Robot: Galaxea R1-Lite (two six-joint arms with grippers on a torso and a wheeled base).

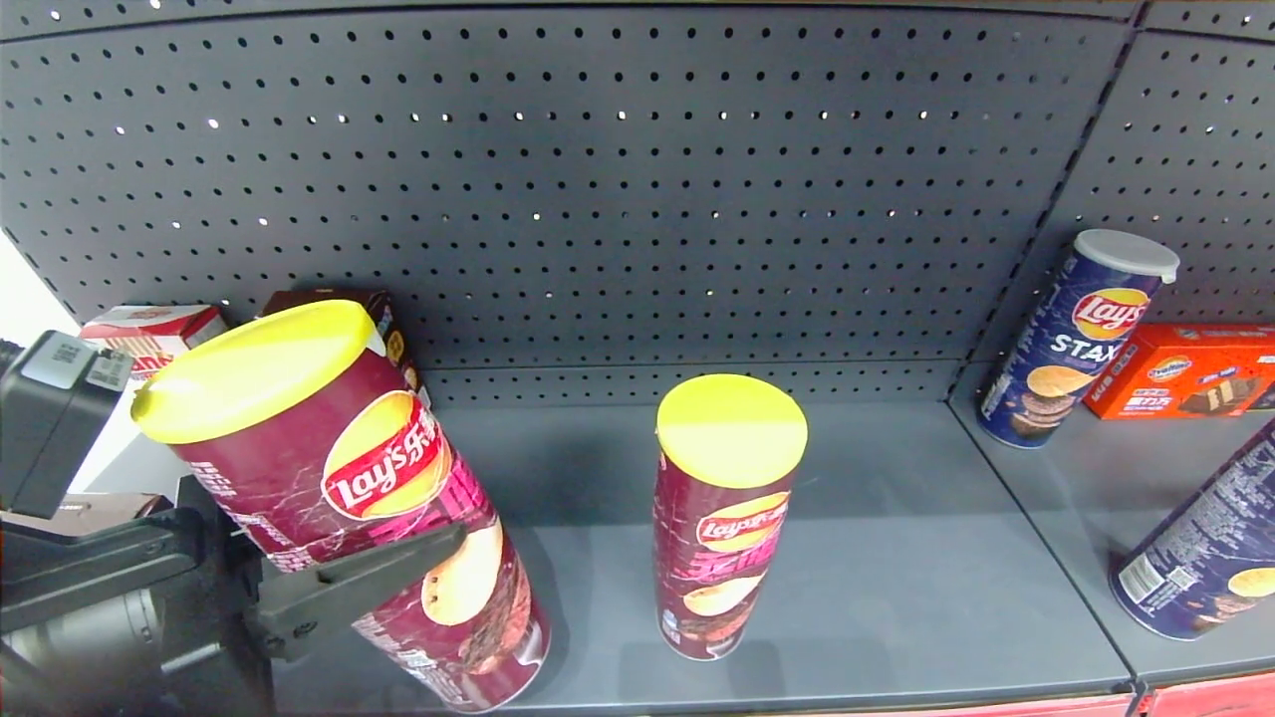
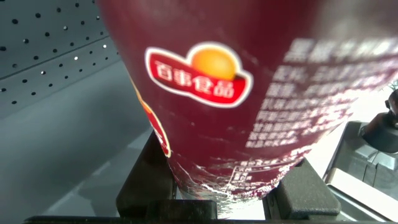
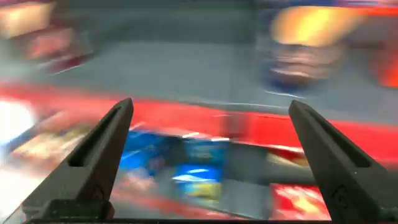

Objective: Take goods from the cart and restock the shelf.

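Chips can (image 1: 339,488) in the left gripper (image 2: 221,202): we see a tall round tube with a glossy maroon wrap, marbled print and a flat bright-yellow plastic lid. The black fingers (image 1: 359,583) are clamped on its lower body, and in the left wrist view the pads press the wrap from both sides. Its long axis is tilted, lid end up and toward the robot's left, base lower and toward the right, at the front edge of the shelf (image 1: 896,568). We cannot tell if the base touches the shelf. The logo side faces the head camera. The shelf is smooth matte grey metal, with a perforated grey back panel (image 1: 598,199) behind it. A second maroon can (image 1: 725,518) with the same yellow lid stands upright mid-shelf, apart from the held one and to its right. At the back left, behind the held can, we note a red-and-white carton (image 1: 149,334) and a dark brown box (image 1: 374,304). In the next bay to the right, a blue can (image 1: 1066,339) with a pale lid sits near the back and looks tilted. An orange box (image 1: 1185,368) is just beside it, and another blue can (image 1: 1195,568) is cut off by the frame edge. The right gripper (image 3: 211,155) has its two black tapered fingers spread wide with nothing between them, over blurred red and blue packaging (image 3: 199,168).
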